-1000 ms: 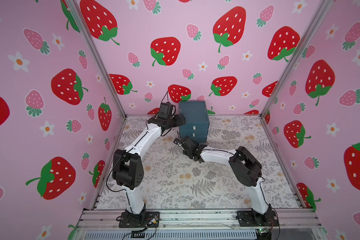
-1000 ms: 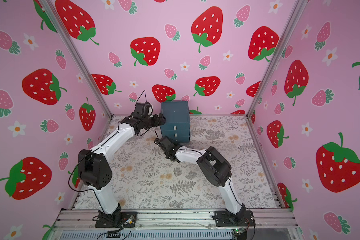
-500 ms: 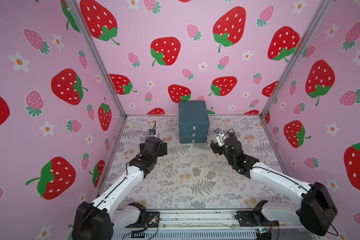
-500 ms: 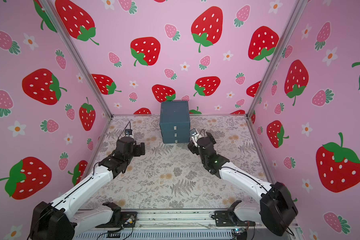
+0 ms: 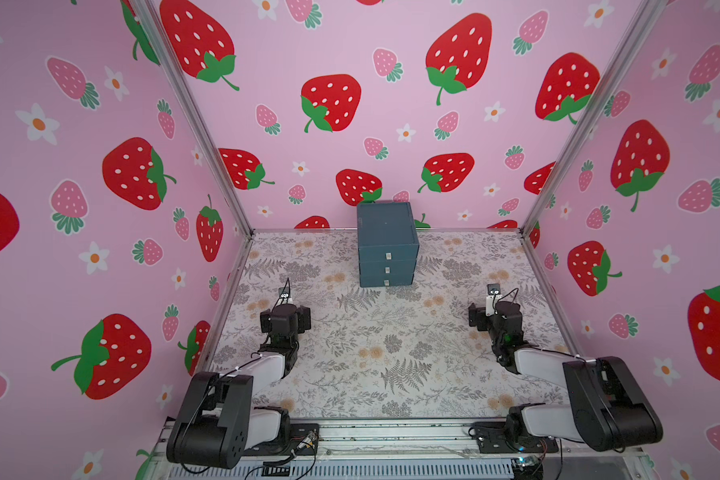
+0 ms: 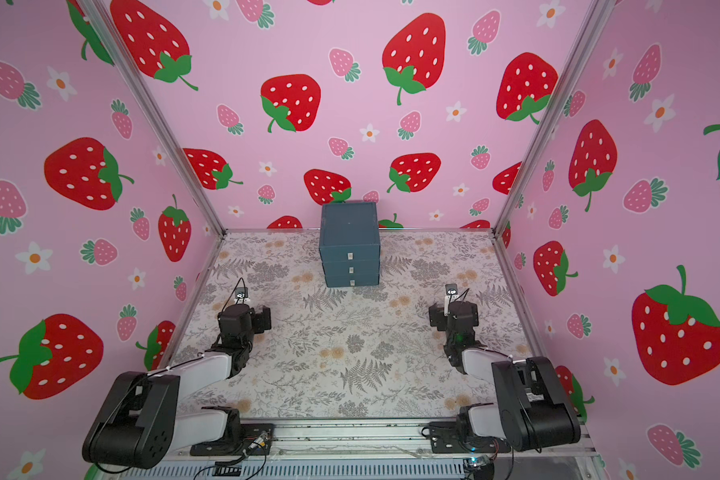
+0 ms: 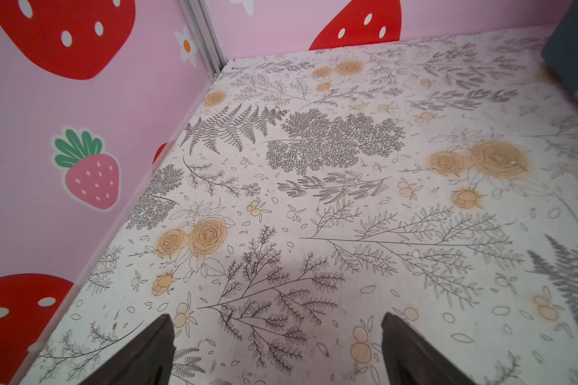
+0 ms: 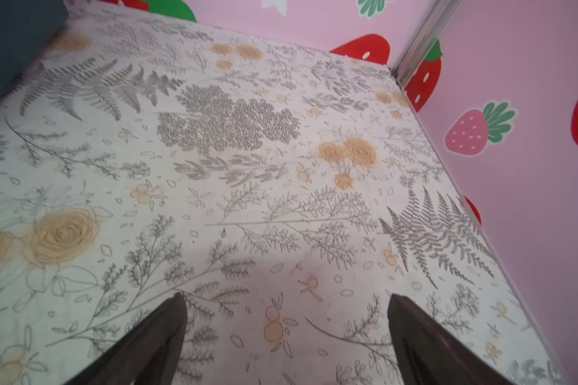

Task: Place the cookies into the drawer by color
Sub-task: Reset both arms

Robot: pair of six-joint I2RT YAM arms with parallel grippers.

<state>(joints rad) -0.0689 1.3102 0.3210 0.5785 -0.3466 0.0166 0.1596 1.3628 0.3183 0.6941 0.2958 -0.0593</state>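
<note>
Gap between left fingers is noted wide, nothing in it; right fingers likewise apart and empty, bare surface seen below both. Left arm is folded at eight o'clock, right arm at four. Drawer is noted at twelve o'clock, all three fronts apparently flush. Cookies are not seen in any view; presumed inside. Step is judged as parking: fronts are best checked for flushness, arms held well clear of the pull tabs.
</note>
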